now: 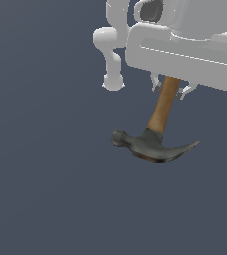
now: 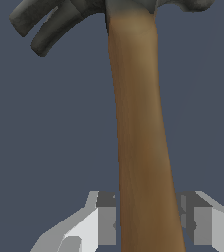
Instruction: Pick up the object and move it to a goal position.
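Hammer [image 1: 158, 129] | handle near-vertical, head down, claw toward exterior view's right | gripper [image 2: 148, 224] clamped on handle

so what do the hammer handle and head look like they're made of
The handle looks like wood: warm brown with faint lengthwise grain and a smooth, dull finish. The head looks like metal: dark grey, slightly worn, with a soft sheen along the claw. As renders, both are appearance only.

The white arm's hand [image 1: 171, 87] points downward, fingers [image 2: 106, 219] clamped on the hammer handle.
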### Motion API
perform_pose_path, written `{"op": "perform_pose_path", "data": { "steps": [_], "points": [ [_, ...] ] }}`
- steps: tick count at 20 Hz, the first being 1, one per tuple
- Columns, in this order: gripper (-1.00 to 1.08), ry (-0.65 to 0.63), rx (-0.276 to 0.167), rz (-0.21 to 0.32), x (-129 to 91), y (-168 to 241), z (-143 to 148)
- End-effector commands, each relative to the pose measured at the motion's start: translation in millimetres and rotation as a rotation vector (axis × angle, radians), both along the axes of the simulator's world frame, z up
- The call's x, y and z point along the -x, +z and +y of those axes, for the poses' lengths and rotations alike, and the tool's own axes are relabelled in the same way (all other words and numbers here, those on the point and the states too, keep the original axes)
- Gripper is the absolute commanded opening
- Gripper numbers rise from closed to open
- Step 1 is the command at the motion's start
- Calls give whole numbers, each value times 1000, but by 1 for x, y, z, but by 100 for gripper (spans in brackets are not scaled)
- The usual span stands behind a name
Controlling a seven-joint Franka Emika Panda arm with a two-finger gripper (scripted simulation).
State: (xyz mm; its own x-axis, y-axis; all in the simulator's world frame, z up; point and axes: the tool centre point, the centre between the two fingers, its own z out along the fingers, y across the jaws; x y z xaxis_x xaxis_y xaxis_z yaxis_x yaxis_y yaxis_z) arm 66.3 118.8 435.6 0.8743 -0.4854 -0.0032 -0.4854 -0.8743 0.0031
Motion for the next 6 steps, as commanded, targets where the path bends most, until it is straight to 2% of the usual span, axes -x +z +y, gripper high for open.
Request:
{"op": "perform_pose_path", "data": {
  "steps": [1,6],
  "points": [
    [-100,0,-1,-4,-1,6,0],
    [-100,0,-1,-4,-2,8,1]
  ]
}}
